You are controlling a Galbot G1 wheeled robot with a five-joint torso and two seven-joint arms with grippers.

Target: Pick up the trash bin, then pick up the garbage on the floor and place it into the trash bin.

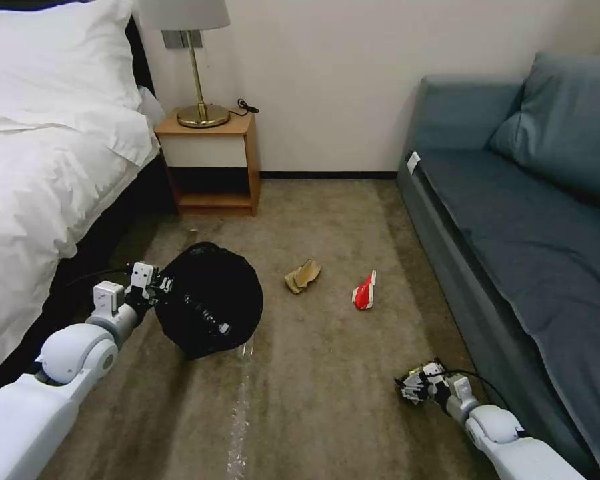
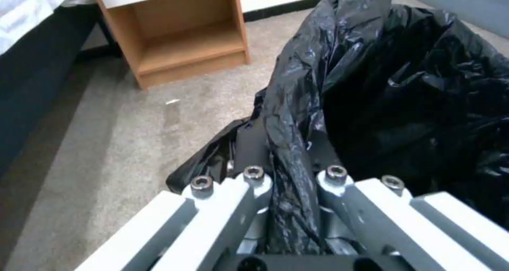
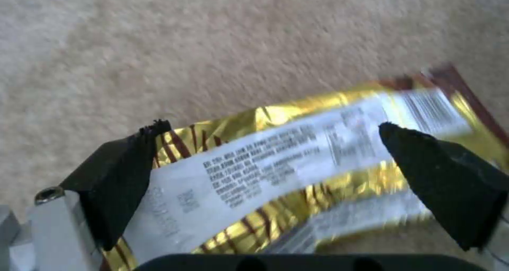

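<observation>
Black-padded fingers [image 3: 122, 183] of the right gripper [image 1: 413, 388] stand spread w/ a gold foil wrapper [image 3: 297, 159] lying between them on the carpet [image 1: 313, 373]; jaws apart, nothing clamped yet, tips spaced along the packet's length. Wrapper's long axis runs roughly across the gap from one pad toward the other, printed white back panel facing up, dark-red end pointing away past the far pad. Judged: wrist is low and near the floor so the pads can pinch a flat thing that offers no height to grab. Whether the tips already touch the foil, can't tell. Left gripper [image 1: 155, 283] is clenched on the bin's [image 1: 210, 300] rim, a fold of black liner [image 2: 297, 151] bunched between its closed fingers. Bin is held off to the robot's left, mouth up toward the head cam, likely kept there so it's ready as a drop target and clear of the right arm's work. Further out on the carpet: tan paper wad [image 1: 303, 275] just right of the bin, red-and-white packet [image 1: 365, 292] beyond that, long axis pointing roughly toward the wall. Both are still on the floor, well apart from either gripper. Nightstand [image 1: 210, 160] and bed [image 1: 40, 173] back left, sofa [image 1: 533, 227] on the right.
</observation>
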